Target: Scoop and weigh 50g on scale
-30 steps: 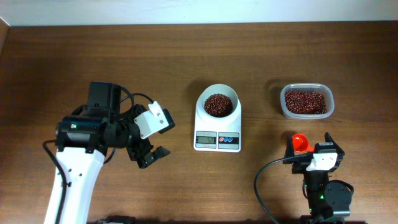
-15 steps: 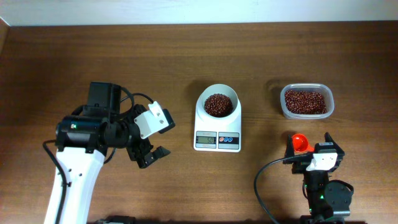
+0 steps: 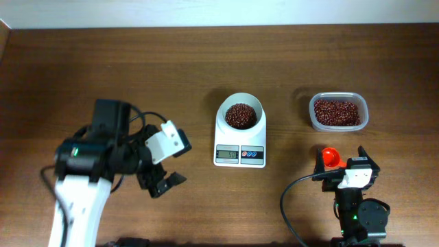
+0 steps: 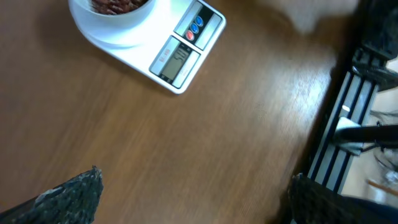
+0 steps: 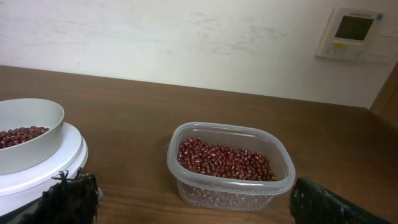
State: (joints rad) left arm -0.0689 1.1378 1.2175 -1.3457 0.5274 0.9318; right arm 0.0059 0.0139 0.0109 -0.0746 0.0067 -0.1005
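Beans (image 3: 241,115) are sitting in the scale (image 3: 239,152) bowl, left hand (image 3: 167,182) and right hand (image 3: 341,163) are hanging apart and empty, so scooping is looking about done, readout unclear.

One scale (image 3: 239,156) (bowl (image 3: 240,114) on top), one tub (image 3: 338,125), one red scoop (image 3: 330,154)

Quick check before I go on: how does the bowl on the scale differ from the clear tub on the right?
The bowl is round and opaque white; the tub is a clear rounded rectangle. The bowl sits on the scale; the tub stands directly on the table. The tub's bean layer spreads wider than the bowl's. Both are open-topped and hold red-brown beans.
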